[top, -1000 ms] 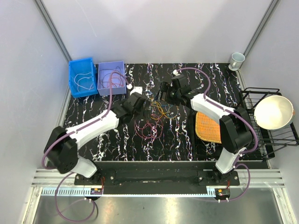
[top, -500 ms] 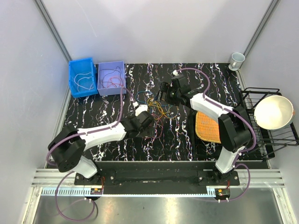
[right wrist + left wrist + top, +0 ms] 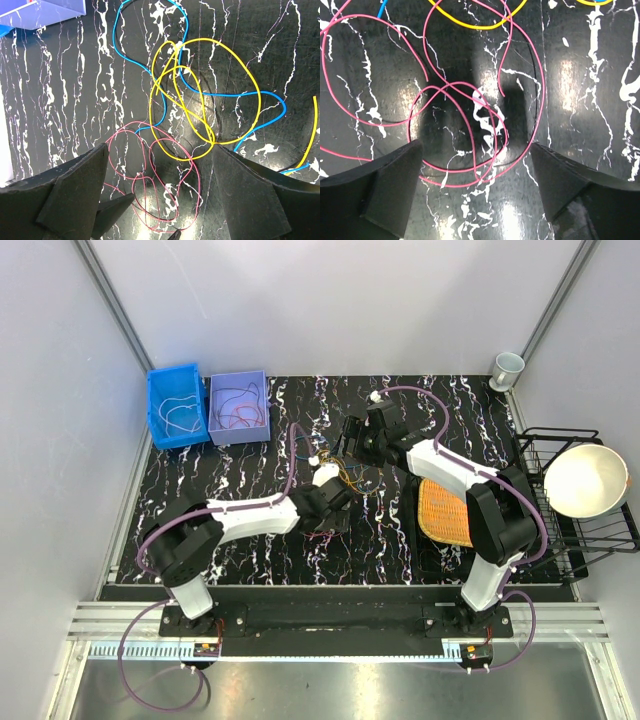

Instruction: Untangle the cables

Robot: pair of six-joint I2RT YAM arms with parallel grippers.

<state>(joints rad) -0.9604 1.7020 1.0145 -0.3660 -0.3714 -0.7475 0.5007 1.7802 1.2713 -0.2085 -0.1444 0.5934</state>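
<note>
**Both jaws wide over the tangle**

Spread wide and gripping nothing, my left gripper (image 3: 475, 150) hangs low over the black marbled table (image 3: 450, 410). Between its fingers lie the overlapping loops of the magenta-red cable (image 3: 540, 95), flat on the surface. Whether my fingertips touch the table I cannot tell. Just beyond these loops an arc of the yellow cable (image 3: 470, 26) crosses the top of the left wrist view.

My right gripper (image 3: 161, 150) is spread just as wide and holds nothing either. It looks down on the yellow cable's loops, with the blue cable (image 3: 235, 94) threading across them. The magenta-red loops lie just beside them, towards my left finger.

From above, the cables sit mid-table between my two grippers. More thin wires rest in the lilac bin (image 3: 262, 410) and the blue bin (image 3: 155, 405) at the far left corner.
</note>
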